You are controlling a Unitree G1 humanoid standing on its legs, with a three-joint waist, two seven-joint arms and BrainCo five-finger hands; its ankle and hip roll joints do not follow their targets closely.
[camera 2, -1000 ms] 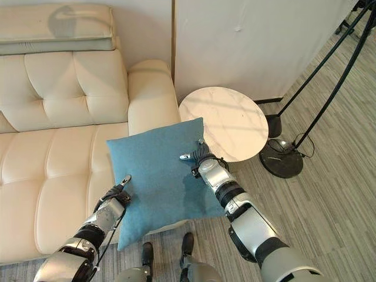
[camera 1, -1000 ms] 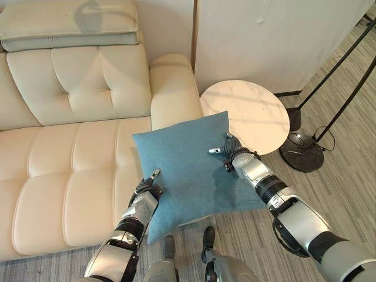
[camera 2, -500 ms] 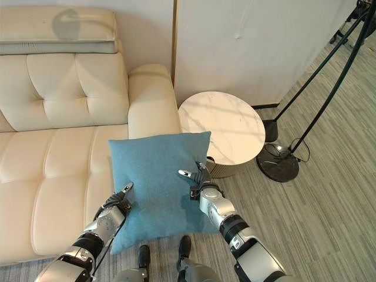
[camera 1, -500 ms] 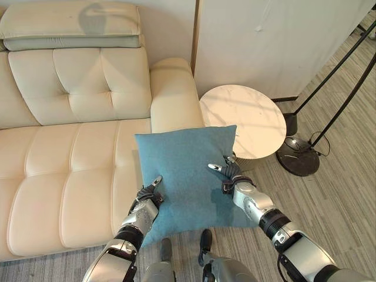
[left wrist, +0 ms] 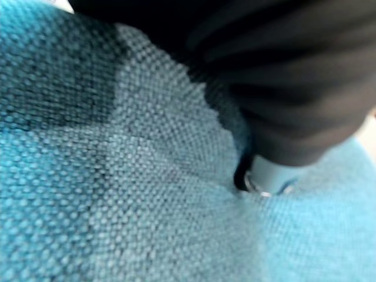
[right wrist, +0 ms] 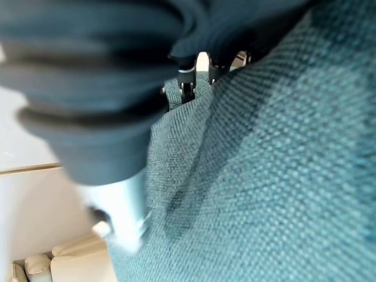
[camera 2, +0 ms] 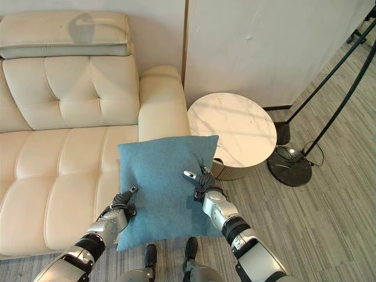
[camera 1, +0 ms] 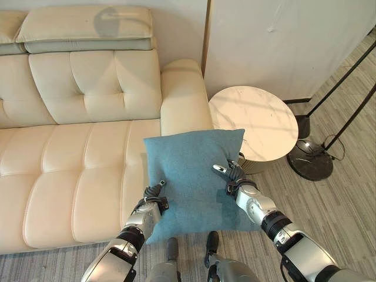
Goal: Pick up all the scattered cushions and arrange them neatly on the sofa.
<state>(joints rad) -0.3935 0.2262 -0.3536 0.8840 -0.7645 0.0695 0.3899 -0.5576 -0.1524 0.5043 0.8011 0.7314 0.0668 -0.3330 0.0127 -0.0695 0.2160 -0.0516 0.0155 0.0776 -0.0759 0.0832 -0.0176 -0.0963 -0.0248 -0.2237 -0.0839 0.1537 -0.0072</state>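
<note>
I hold a square blue cushion (camera 1: 191, 170) flat in the air between both hands, in front of the right end of the cream sofa (camera 1: 70, 158), partly over its seat edge and armrest. My left hand (camera 1: 151, 202) grips the cushion's near left edge, thumb on top. My right hand (camera 1: 235, 179) is open around its right edge, thumb on top and fingers under the cloth. In the left wrist view the blue weave (left wrist: 117, 205) lies right against the hand's dark cover (left wrist: 282, 76). In the right wrist view the cushion (right wrist: 282, 176) bunches by the right hand (right wrist: 106, 88).
A round white marble side table (camera 1: 252, 120) stands right of the sofa's armrest (camera 1: 182, 88), partly behind the cushion. A black floor-lamp base (camera 1: 310, 160) with slanted poles is further right. A cream headrest pad (camera 1: 88, 29) tops the sofa back. White wall panels stand behind.
The camera has swung left, so the sofa takes up more of the view. The cushion has squared up and drawn nearer my body, both hands still on it.
</note>
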